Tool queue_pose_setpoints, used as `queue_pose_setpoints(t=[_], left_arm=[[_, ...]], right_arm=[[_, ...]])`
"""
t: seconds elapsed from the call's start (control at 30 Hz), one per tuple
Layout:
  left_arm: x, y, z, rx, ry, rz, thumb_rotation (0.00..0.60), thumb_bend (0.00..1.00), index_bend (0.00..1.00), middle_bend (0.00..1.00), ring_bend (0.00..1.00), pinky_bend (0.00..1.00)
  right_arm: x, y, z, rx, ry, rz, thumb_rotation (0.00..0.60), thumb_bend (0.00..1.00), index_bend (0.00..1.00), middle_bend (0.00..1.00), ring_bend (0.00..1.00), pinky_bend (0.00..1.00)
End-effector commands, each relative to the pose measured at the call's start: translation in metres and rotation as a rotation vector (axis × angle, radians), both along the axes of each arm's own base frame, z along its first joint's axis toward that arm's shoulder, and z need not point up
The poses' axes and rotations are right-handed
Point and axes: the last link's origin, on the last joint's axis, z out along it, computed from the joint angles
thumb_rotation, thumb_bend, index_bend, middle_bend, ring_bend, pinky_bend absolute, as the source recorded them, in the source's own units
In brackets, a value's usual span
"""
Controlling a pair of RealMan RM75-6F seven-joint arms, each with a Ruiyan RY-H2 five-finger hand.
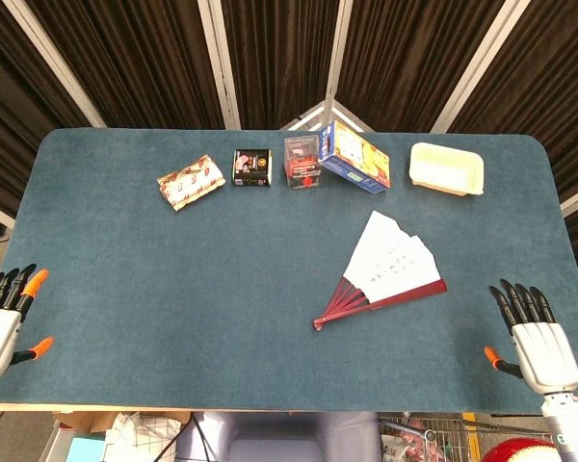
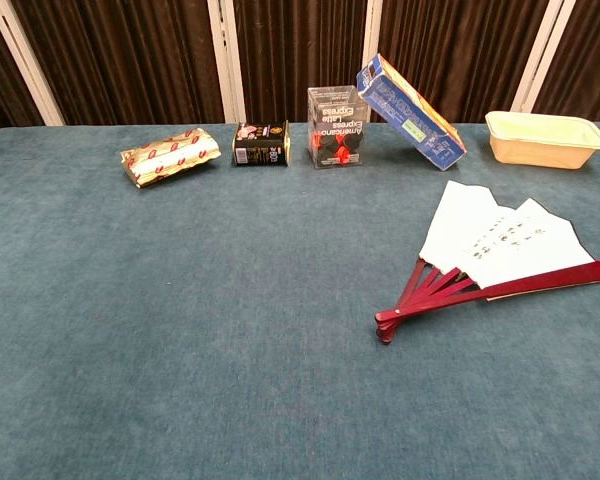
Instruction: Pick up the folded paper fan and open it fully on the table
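Teal felt table (image 1: 222, 289), dark ribbed curtains (image 1: 270, 58) behind, paper fan (image 1: 390, 269) half-spread, left hand (image 1: 5, 313) and right hand (image 1: 535, 337) empty, splayed

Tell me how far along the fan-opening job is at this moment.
Partly done: the white paper fan with red ribs lies on the blue table spread only partway. Nothing is in hand; the left hand and right hand rest open at the near edge. Full spreading remains.
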Motion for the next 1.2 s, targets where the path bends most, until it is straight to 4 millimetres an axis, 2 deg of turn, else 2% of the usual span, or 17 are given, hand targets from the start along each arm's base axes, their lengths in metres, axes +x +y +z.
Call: queue_pose_setpoints(t=[0.03,0.37,0.47,0.53,0.57,0.67,0.77,1.2], left_arm=[[0.0,0.0,0.0,-0.001,-0.008,0.006,0.6,0.0,0.0,0.0,0.0,0.0],[-0.001,0.0,0.002,0.007,-0.006,0.008,0.6,0.0,0.0,0.0,0.0,0.0],[-0.002,0.001,0.003,0.015,-0.009,0.012,0.6,0.0,0.0,0.0,0.0,0.0],[-0.002,0.001,0.002,0.015,-0.005,0.015,0.6,0.0,0.0,0.0,0.0,0.0],[-0.002,0.001,0.002,0.016,-0.004,0.015,0.6,0.0,0.0,0.0,0.0,0.0],[-0.001,0.001,0.002,0.02,-0.002,0.014,0.6,0.0,0.0,0.0,0.0,0.0],[-0.001,0.001,0.001,0.024,0.009,0.014,0.6,0.0,0.0,0.0,0.0,0.0],[-0.002,0.003,0.0,0.035,0.019,0.02,0.6,0.0,0.0,0.0,0.0,0.0]], right_arm=[[0.001,0.001,-0.001,0.001,0.004,0.009,0.6,0.27,0.0,0.0,0.0,0.0],[0.005,-0.002,-0.005,0.007,-0.022,0.027,0.6,0.27,0.0,0.0,0.0,0.0],[0.013,-0.007,-0.012,0.016,-0.063,0.069,0.6,0.27,0.0,0.0,0.0,0.0],[0.019,-0.012,-0.017,0.013,-0.093,0.109,0.6,0.27,0.05,0.0,0.0,0.0],[0.025,-0.016,-0.02,0.01,-0.111,0.143,0.6,0.27,0.1,0.0,0.0,0.0],[0.035,-0.027,-0.034,0.009,-0.154,0.212,0.6,0.27,0.25,0.06,0.02,0.0],[0.041,-0.035,-0.05,0.03,-0.178,0.237,0.6,0.27,0.32,0.11,0.05,0.0],[0.073,-0.061,-0.128,0.132,-0.221,0.271,0.6,0.27,0.41,0.16,0.06,0.0]])
